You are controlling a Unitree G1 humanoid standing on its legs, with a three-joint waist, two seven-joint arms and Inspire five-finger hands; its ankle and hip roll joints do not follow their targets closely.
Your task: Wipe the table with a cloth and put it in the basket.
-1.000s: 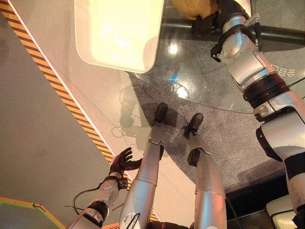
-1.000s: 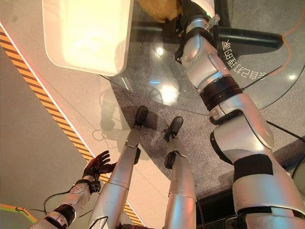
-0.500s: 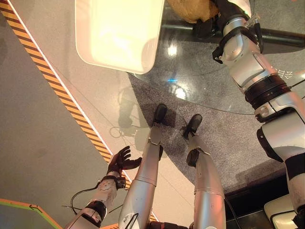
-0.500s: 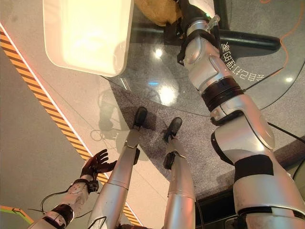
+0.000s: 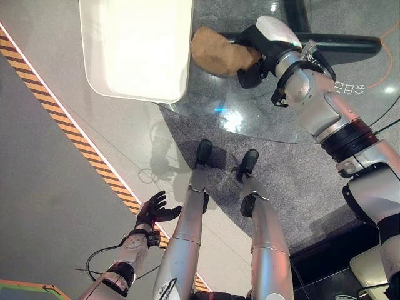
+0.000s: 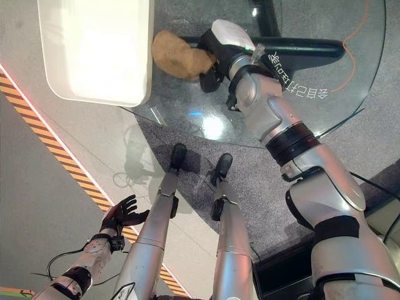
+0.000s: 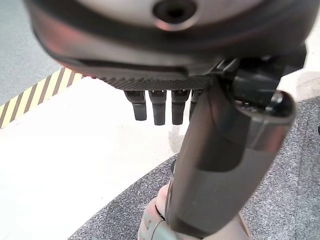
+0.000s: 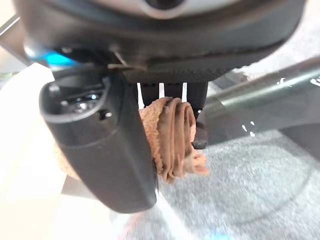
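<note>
A round glass bench (image 5: 350,119) (overhead lights glint on its top) stands over grey speckled floor (image 5: 294,181). A yellow-and-black striped tape line (image 5: 75,134) crosses the smooth grey floor beside a pale band.

Silver-grey jointed arms with black bands, dark hands with slim black fingers (image 7: 159,107), one white-capped wrist.

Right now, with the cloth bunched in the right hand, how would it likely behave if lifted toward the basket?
Likely floppy: the cloth gathers in soft folds inside the right hand. Probably light, since the lump is only bunched cloth. It may snag on the white basket's rim beside it.
</note>
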